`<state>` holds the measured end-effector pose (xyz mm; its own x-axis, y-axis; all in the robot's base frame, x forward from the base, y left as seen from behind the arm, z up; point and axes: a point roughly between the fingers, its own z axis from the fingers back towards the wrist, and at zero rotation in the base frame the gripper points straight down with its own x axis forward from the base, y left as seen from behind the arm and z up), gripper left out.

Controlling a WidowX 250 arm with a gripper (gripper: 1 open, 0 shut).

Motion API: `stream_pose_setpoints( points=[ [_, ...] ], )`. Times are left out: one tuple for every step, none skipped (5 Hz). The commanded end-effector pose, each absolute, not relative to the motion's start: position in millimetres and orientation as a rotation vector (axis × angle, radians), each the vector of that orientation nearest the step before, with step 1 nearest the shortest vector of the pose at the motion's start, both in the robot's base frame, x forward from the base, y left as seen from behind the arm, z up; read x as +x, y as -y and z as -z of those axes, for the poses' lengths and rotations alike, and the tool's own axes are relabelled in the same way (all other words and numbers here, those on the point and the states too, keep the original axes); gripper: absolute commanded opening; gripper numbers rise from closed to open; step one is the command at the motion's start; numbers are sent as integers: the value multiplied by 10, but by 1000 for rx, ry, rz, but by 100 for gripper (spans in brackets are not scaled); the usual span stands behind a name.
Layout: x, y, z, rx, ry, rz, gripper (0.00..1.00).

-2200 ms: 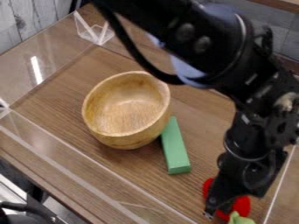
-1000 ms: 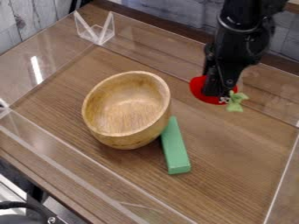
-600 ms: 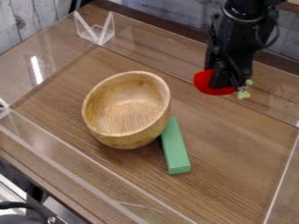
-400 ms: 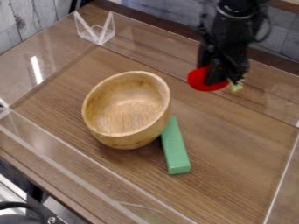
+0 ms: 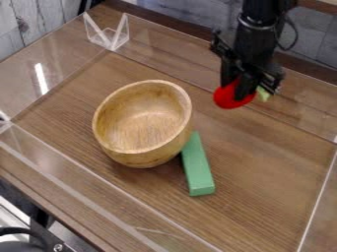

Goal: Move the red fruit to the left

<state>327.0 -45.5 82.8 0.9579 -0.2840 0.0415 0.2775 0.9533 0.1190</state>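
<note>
The red fruit [image 5: 235,94], a small glossy strawberry with a pale green cap at its right side, hangs just above the wooden table at the upper right. My black gripper [image 5: 243,87] points straight down and is shut on the red fruit, its fingers covering the fruit's top. The arm rises out of the top edge of the picture. The fruit is to the right of and beyond the wooden bowl [image 5: 142,121].
A flat green block [image 5: 198,163] lies against the bowl's right side. Clear plastic walls fence the table [image 5: 79,84], and a small clear stand [image 5: 106,32] sits at the back left corner.
My gripper has rolled about its downward axis while holding the red fruit, so the green cap now sits higher at the right. It shifted a long way toward the back.
</note>
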Motion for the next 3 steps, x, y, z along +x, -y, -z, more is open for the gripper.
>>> stream_pose_setpoints(
  points=[
    [3519, 476, -934, 83, 131, 174, 0],
    [3623, 424, -812, 68, 122, 92, 0],
    [3699, 388, -711, 53, 114, 36, 0]
  ],
)
